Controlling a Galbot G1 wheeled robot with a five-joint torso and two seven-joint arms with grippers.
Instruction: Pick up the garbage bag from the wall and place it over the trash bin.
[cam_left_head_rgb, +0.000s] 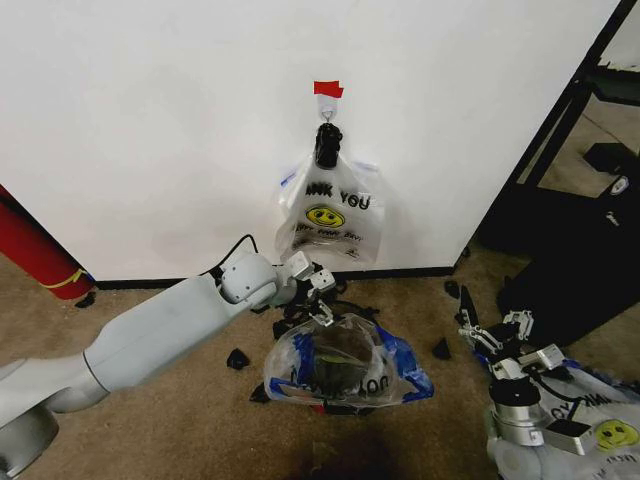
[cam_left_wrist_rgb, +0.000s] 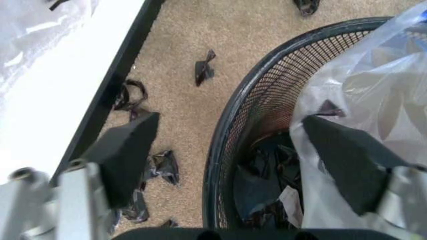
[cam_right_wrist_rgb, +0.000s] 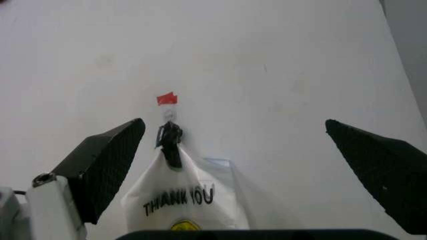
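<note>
Three printed plastic bags are counted in the head view. One garbage bag (cam_left_head_rgb: 331, 215) hangs at upper centre on the white wall (cam_left_head_rgb: 150, 130), its gathered dark handles looped over a small hook (cam_left_head_rgb: 327, 110) beneath one piece of red tape (cam_left_head_rgb: 327, 89); it is thin, translucent and crinkled, with black "THANK YOU" lettering and one yellow smiley. A second bag (cam_left_head_rgb: 385, 370), with blue strips at its edges, is draped over one round trash bin (cam_left_head_rgb: 338, 352) at lower centre. A third bag (cam_left_head_rgb: 605, 425), also with a smiley, lies crumpled on the floor at lower right.

The bin, seen close in the left wrist view (cam_left_wrist_rgb: 247, 115), is black wire mesh with a smooth rim and a dark inside; clear film covers its right side. Several small black scraps (cam_left_head_rgb: 238, 358) lie scattered on the tan, short-pile carpet (cam_left_head_rgb: 160, 420) along the black baseboard (cam_left_head_rgb: 150, 284).

Two hands are visible. The left hand (cam_left_head_rgb: 318, 292), on a smooth grey arm entering from lower left, hangs over the bin's rim, its two dark wedge-shaped fingers (cam_left_wrist_rgb: 130, 152) spread apart, one outside the bin and one against the film. The right hand (cam_left_head_rgb: 495, 333), at lower right, points toward the wall with its fingers (cam_right_wrist_rgb: 107, 165) wide apart and nothing between them.
</note>
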